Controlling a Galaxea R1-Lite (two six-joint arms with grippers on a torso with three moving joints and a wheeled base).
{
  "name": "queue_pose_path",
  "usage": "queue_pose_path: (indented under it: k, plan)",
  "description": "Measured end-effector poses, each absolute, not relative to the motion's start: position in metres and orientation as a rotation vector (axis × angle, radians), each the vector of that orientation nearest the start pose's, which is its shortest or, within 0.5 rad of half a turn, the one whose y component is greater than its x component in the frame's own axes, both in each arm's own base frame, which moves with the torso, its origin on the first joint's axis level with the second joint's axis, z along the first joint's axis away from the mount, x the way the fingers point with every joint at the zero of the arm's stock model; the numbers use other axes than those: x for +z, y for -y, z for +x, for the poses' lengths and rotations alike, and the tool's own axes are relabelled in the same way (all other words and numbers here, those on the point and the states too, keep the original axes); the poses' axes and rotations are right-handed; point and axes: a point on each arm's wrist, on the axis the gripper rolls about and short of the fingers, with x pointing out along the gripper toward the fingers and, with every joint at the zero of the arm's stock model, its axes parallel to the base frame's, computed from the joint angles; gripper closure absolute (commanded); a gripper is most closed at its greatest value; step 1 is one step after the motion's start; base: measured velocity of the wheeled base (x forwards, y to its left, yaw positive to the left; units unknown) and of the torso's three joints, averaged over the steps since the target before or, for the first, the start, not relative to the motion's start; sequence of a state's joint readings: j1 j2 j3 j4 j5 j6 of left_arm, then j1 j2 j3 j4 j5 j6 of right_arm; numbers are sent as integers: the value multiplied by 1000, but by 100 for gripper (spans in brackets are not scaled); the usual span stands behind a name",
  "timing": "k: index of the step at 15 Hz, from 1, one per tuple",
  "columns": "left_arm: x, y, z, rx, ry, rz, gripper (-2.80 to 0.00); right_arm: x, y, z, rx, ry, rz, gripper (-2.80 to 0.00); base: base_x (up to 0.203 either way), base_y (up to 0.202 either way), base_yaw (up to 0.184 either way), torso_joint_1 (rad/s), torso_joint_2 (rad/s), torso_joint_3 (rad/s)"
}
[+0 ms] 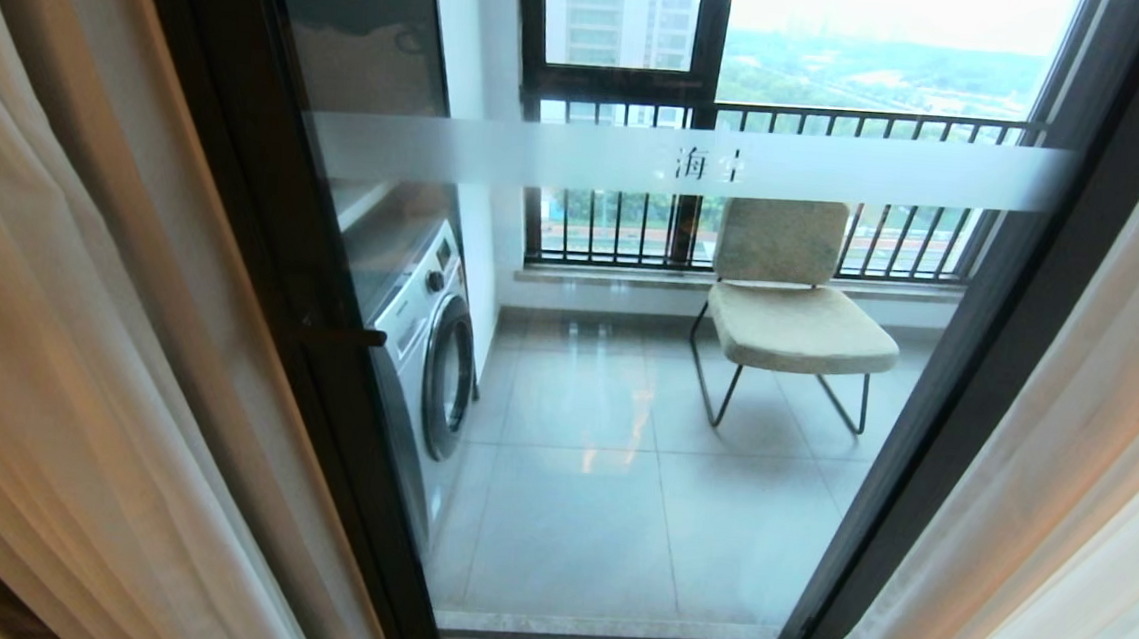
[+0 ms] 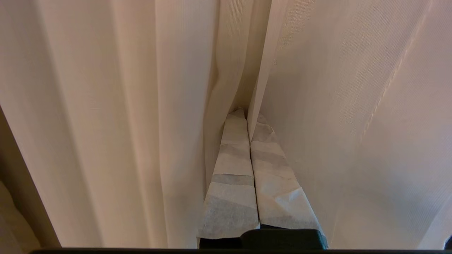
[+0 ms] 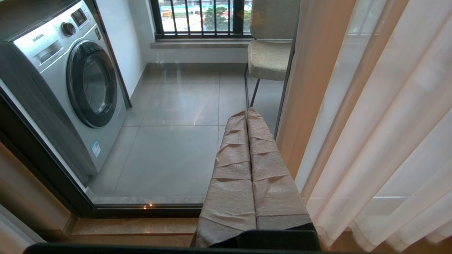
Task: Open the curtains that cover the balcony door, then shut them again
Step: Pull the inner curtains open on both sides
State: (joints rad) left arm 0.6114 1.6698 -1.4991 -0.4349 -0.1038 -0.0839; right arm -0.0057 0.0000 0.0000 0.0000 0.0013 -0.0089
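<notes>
Curtains [image 1: 76,345] are parted to both sides of the balcony door [image 1: 625,384]: sheer and beige drape bunched at the door's left frame, white sheer [image 1: 1067,515] at its right frame. The glass with its frosted band [image 1: 681,162] is fully exposed between them, so I judge the opening half nearly done and the closing half still left. Beyond the door: washing machine [image 1: 427,350] behind the left side of the glass, chair [image 1: 790,315] behind the right, window railing further back.

My left gripper [image 2: 251,116], out of the head view, has its taped fingers pressed together, tips pushed into a fold of the sheer left of the door; a fabric edge runs down between them, so probably a pinch, though I can't confirm. My right gripper [image 3: 247,113] is also closed, holds nothing, sits near the door's lower right beside the right sheer.

Next, as I read it: pull the left panel further left, away from the door, then let go.
</notes>
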Motion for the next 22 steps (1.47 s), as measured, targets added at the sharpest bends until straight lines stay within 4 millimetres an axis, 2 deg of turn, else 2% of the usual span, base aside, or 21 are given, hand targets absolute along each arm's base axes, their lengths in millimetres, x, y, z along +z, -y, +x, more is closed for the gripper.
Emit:
queue_pose_path:
  k: [5, 9, 13, 17, 22]
  plan:
    - [371, -230, 265, 542, 288, 32, 0, 75, 0, -23, -5, 0, -9, 0, 0, 0, 0, 0, 0, 0]
    - [363, -276, 261, 581, 282, 51, 0, 75, 0, -23, -4, 0, -9, 0, 0, 0, 0, 0, 0, 0]
    - [350, -302, 256, 594, 260, 34, 0, 75, 0, -23, -5, 0, -9, 0, 0, 0, 0, 0, 0, 0]
    - [347, -306, 255, 593, 255, 32, 0, 75, 0, -23, -5, 0, -9, 0, 0, 0, 0, 0, 0, 0]
    - [360, -288, 257, 521, 276, 51, 0, 75, 0, -23, -4, 0, -9, 0, 0, 0, 0, 0, 0, 0]
